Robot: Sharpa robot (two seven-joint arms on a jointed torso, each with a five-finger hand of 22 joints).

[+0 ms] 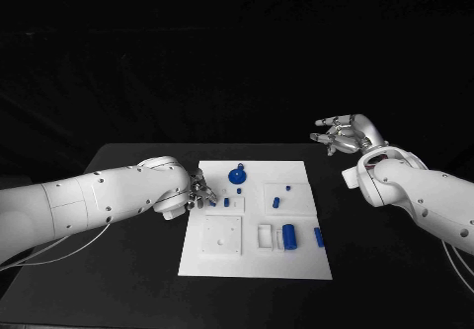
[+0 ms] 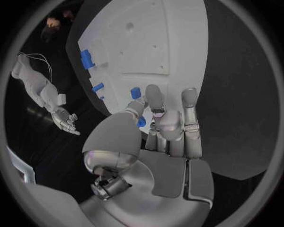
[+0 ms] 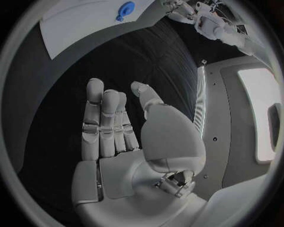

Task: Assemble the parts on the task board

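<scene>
The white task board lies in the middle of the black table. My left hand rests at the board's left edge, and a small blue part sits pinched between its thumb and a finger. Another small blue part lies on the board just past the fingertips. A round blue part stands near the board's far edge. A blue cylinder lies by a white block, with a blue bar to its right. My right hand hangs raised beyond the board's far right corner, fingers spread, holding nothing.
Small blue parts dot the board's middle. A square white plate with holes sits on the board's near left. The board's corner and the round blue part lie beyond my right hand. Bare black table surrounds the board.
</scene>
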